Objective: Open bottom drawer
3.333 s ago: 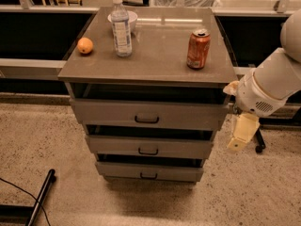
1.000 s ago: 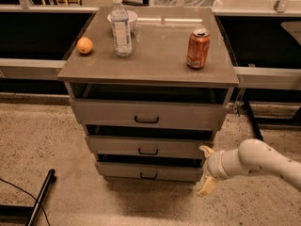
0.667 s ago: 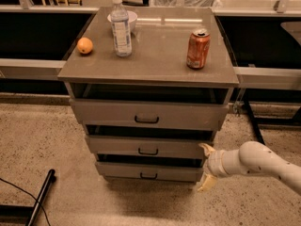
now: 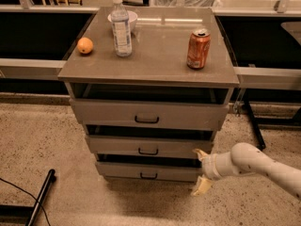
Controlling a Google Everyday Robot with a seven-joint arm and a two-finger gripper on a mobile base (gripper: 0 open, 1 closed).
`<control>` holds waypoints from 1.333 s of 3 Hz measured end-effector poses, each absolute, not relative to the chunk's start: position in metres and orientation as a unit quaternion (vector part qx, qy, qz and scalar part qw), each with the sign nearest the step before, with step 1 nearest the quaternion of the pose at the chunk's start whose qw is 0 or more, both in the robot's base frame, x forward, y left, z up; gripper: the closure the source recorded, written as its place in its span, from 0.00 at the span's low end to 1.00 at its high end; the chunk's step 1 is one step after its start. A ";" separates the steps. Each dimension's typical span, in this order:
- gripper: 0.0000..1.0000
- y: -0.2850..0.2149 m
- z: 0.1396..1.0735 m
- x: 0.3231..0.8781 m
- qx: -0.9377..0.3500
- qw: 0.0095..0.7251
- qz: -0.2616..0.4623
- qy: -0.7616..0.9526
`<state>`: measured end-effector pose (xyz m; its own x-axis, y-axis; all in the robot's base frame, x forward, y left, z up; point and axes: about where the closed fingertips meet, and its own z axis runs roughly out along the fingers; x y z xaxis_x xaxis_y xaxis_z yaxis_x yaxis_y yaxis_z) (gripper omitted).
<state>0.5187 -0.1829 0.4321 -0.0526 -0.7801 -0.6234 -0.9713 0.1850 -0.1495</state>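
Brought the claw down low and nudged it a touch further left than a moment ago, right up to the corner of the cabinet. Spread wide now, one finger up and one finger down, gripping nothing. Just left of the claw: the right end of the bottom drawer, touching or nearly touching, hard to tell which. Further left of the claw, in the middle of that drawer: the small dark handle, not grabbed yet. Looks pushed in, so no opening done so far. Close, then, but not lined up with the handle; probably needs a slide left before any pull. High above the claw: a can. Far up and left: a bottle and an orange, best not shaken.
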 end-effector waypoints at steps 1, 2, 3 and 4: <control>0.00 -0.171 0.382 0.496 -0.635 0.284 0.175 0.697; 0.00 -0.160 0.348 0.479 -0.648 0.287 0.165 0.686; 0.00 -0.160 0.347 0.481 -0.647 0.289 0.162 0.687; 0.00 -0.162 0.325 0.492 -0.650 0.276 0.159 0.690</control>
